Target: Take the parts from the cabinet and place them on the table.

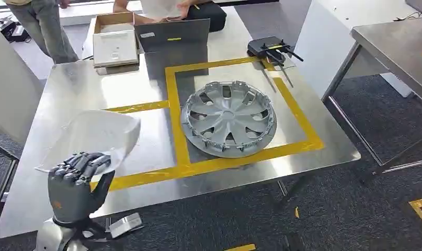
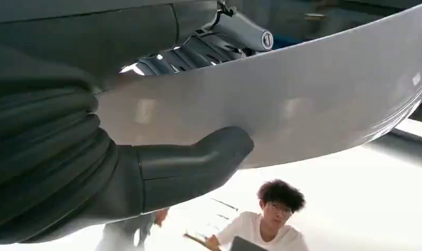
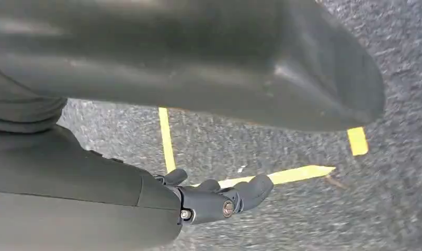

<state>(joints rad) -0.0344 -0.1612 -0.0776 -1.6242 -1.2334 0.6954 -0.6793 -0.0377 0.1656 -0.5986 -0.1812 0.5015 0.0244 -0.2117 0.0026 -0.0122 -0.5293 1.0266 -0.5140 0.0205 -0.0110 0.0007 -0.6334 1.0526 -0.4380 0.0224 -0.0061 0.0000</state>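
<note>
Lowest in the head view, at the lower left of the frame, the left hand (image 1: 77,175) grips a thin, pale curved panel (image 1: 96,137) by its near edge; the fingers curl over the top of the rim. In the left wrist view the thick thumb (image 2: 198,162) presses flat against the panel's smooth grey face (image 2: 303,104) while the darker fingers (image 2: 187,55) wrap the far side, so it is a pinch across the sheet's thickness.

The panel hangs over the left part of the steel surface (image 1: 67,89), left of the yellow tape lines (image 1: 172,104); whether its far edge touches the metal I cannot tell. It reads as a light shell of moulded plastic or thin sheet, stiff enough to hold its bow yet likely to flex and wobble when held from one edge. The glossy face looks slippery, so a hold on the rim, thumb opposed to fingers as now, seems the sound one. Its long axis runs roughly from lower left to upper right of the head view, with the bulge turned upward and the broad end pointing away from the robot.

A silver wheel cover (image 1: 229,117) lies flat inside the taped square, well apart from the panel.

The right hand (image 3: 219,201) hangs over carpeted floor (image 3: 303,219), fingers loosely curled and holding nothing.
</note>
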